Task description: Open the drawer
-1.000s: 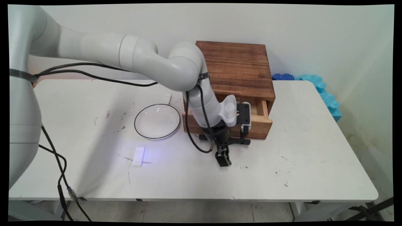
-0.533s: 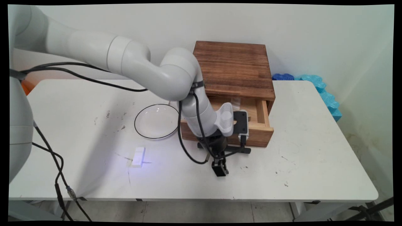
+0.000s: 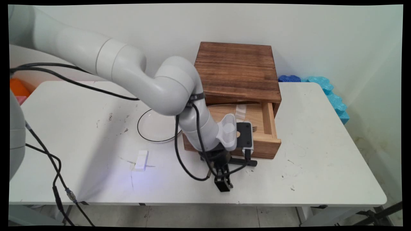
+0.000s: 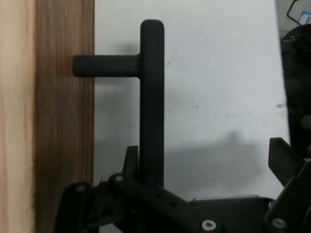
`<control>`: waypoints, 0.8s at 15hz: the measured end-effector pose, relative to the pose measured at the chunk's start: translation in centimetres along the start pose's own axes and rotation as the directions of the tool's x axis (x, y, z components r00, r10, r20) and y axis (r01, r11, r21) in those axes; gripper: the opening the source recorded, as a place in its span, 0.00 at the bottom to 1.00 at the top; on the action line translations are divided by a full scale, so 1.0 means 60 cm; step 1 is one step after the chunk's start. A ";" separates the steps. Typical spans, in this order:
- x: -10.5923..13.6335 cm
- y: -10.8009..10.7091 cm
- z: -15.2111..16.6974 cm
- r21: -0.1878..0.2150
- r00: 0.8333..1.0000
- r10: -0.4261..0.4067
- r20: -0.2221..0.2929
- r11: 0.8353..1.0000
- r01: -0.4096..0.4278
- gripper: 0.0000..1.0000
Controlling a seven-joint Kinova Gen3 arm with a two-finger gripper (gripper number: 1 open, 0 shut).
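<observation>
One handle (image 4: 151, 97) beside end effector (image 4: 204, 165).

A robotics lab or test room: a white robot arm (image 3: 128, 73) trailing black cables (image 3: 57, 179) over a scuffed white worktop (image 3: 321, 154), against a bare white wall (image 3: 321, 38), with blue foam padding (image 3: 324, 86) in the corner.
</observation>
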 end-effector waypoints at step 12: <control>-0.006 0.086 -0.025 -0.041 1.000 -0.024 -0.018 0.999 0.024 1.00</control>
